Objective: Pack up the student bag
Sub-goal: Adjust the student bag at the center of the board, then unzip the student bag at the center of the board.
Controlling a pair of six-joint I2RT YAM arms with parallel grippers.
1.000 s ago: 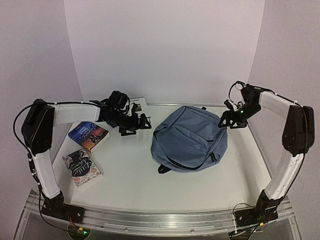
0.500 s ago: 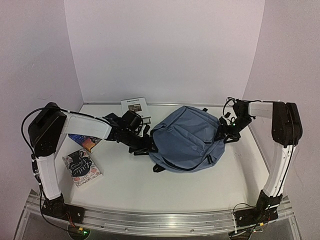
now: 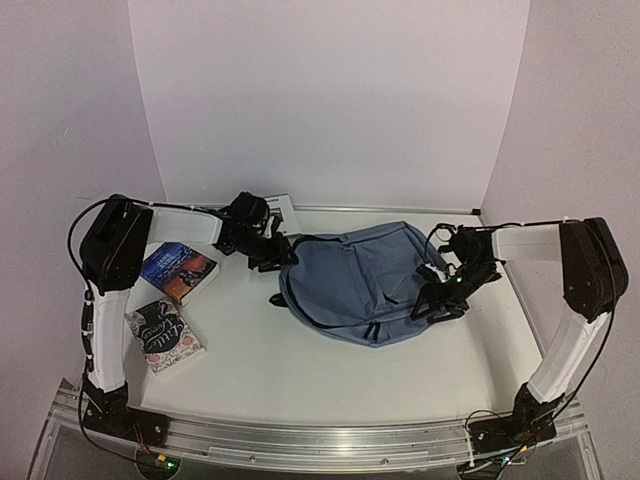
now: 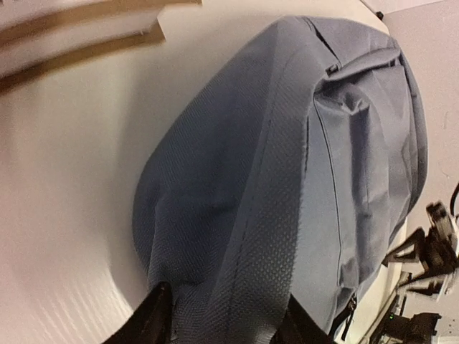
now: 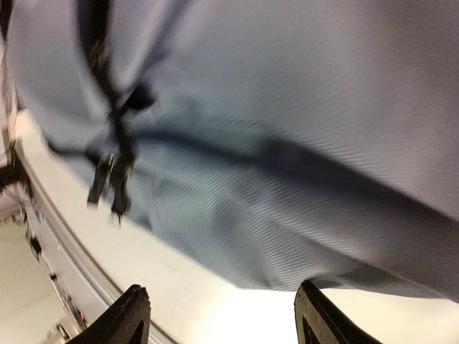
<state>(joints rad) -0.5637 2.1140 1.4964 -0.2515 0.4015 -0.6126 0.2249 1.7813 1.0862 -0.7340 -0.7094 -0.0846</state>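
Note:
The slate-blue student bag (image 3: 360, 285) lies flat in the middle of the table with its front pocket facing up. My left gripper (image 3: 278, 256) is at the bag's far left edge. In the left wrist view my left gripper (image 4: 226, 322) has bunched mesh fabric of the bag (image 4: 287, 158) pinched between its fingers. My right gripper (image 3: 432, 303) is low at the bag's right edge. In the right wrist view my right gripper (image 5: 222, 319) is open with only table between its fingers, and the bag (image 5: 287, 107) lies just ahead. Black zipper pulls (image 5: 107, 179) hang at the left.
A blue and orange book (image 3: 178, 270) and a floral book (image 3: 165, 335) lie at the left of the table. A white booklet (image 3: 282, 208) lies at the back, behind my left arm. White walls close in the back and both sides.
The bag has been dragged left and turned, flatter now. My left gripper went to the bag's left edge, took hold and pulled back-left. My right gripper dropped along the bag's right side towards the front.

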